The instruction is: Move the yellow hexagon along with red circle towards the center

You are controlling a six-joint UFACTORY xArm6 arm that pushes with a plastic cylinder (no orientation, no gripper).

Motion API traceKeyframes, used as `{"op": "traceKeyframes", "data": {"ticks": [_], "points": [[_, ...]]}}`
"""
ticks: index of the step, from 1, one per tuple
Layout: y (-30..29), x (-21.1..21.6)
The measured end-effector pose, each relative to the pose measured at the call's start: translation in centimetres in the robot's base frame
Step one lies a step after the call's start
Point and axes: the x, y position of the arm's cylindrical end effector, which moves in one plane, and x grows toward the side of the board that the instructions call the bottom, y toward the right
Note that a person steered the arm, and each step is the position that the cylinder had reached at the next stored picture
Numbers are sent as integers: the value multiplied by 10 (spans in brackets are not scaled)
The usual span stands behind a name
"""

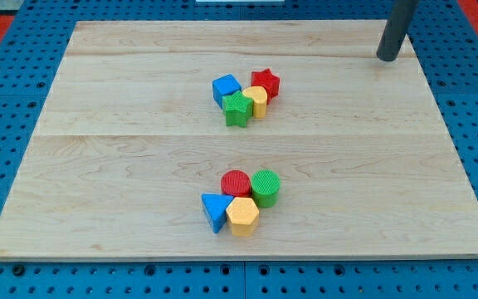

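The yellow hexagon [243, 216] sits in the lower middle of the wooden board [123, 158]. The red circle [236, 183] touches it just above. A green circle [265, 186] is at the red circle's right and a blue triangle [215, 210] at the hexagon's left; all four are bunched together. My tip [387, 58] rests near the board's top right corner, far from this cluster, up and to the view's right.
A second cluster lies above the centre: a blue cube [226, 88], a green star [237, 109], a yellow block [256, 100] and a red star [265, 82]. Blue perforated base [23, 274] surrounds the board.
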Motion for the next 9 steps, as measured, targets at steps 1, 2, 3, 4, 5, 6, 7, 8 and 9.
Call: {"op": "traceKeyframes", "data": {"ticks": [1,2,3,4,5,6,7,8,9], "points": [[-5,18],[-8,47],[-8,67],[-8,89],[-8,109],[-15,126],[-25,157],[-33,179],[-49,208]]}}
